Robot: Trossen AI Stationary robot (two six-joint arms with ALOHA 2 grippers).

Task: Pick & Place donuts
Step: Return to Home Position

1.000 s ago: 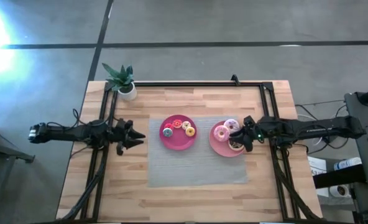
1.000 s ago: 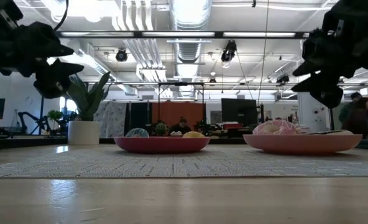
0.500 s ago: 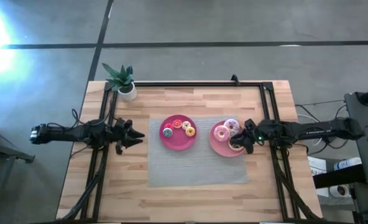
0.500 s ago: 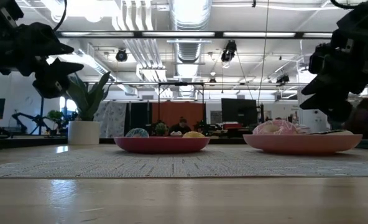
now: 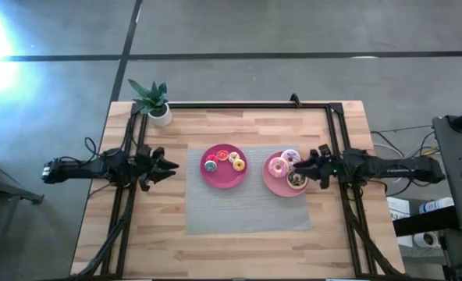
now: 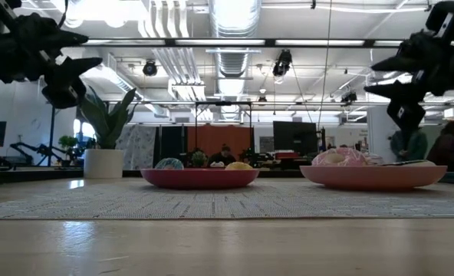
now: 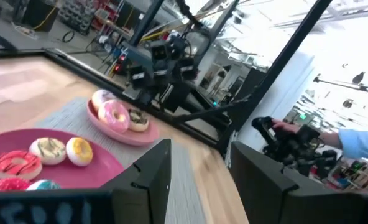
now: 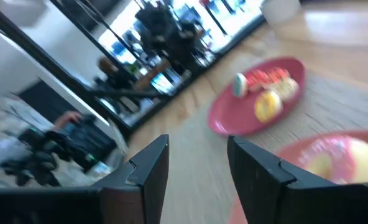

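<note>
Two pink plates rest on a grey mat [image 5: 246, 211]. The left plate [image 5: 223, 181] carries several small donuts, among them a red-iced one [image 7: 13, 165], a cream one [image 7: 49, 149] and a yellow one [image 7: 79, 151]. The right plate [image 5: 282, 190] carries a large pink donut [image 5: 276, 166], a pale one [image 5: 290, 156] and a brown one [image 5: 296, 179]. My left gripper [image 5: 171, 165] hovers open and level at the mat's left edge, pointing at the plates. My right gripper [image 5: 303, 165] hovers open and level over the right plate's right side, above the donuts. Neither has anything between its fingers.
A potted plant [image 5: 154, 100] stands at the table's far left corner. Black frame rails [image 5: 340, 140] run along the table's left, right and far sides. Bare wood lies near the front edge. Beyond the table, a person's sleeve [image 7: 361, 142] shows.
My right gripper has drawn back toward the table's right edge and tipped up from slanting down at the right plate to level. My left gripper has tipped up a little. The donuts and plates have stayed put.
</note>
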